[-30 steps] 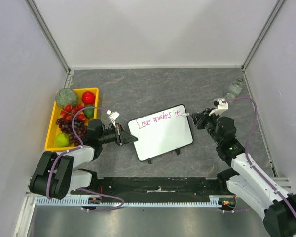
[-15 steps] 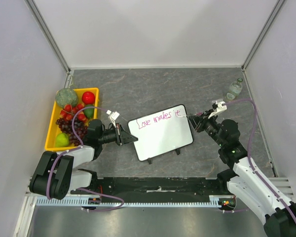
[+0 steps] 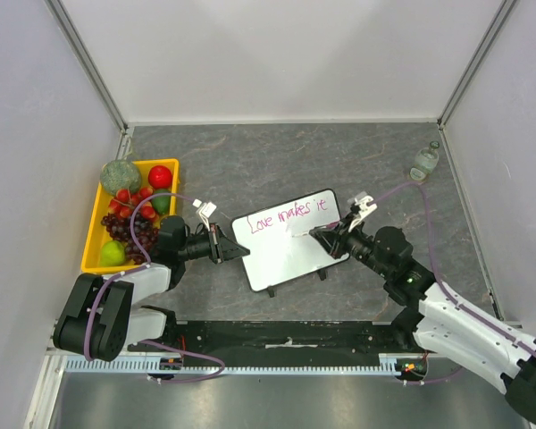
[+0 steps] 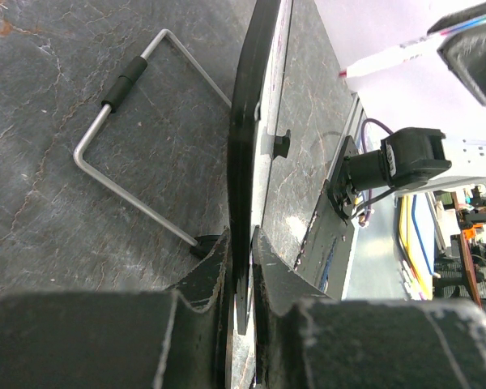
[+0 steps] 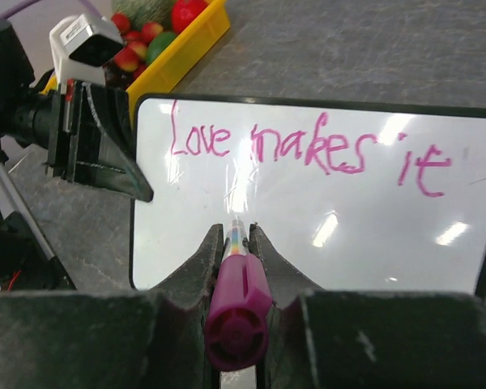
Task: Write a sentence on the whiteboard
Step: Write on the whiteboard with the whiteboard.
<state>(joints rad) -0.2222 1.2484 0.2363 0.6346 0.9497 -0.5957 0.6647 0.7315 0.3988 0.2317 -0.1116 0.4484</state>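
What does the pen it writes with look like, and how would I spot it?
Find the whiteboard in the middle of the grey table. Over its right half reaches the right hand, shut on the marker: a slim pen with a magenta end and a rainbow-striped band, matching the pink writing.

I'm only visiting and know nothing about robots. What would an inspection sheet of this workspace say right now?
Surface: grey stone-look table.
Job's things: whiteboard bearing the pink sentence "Love makes it"; marker.
Clutter: yellow tray of fruit at the left; bottle at the far right.
Grippers: left gripper is clamped on the whiteboard's edge; right gripper holds the marker over the whiteboard, below the writing.
Cables: a purple cable loops along each arm.
Surroundings: white walls on three sides.
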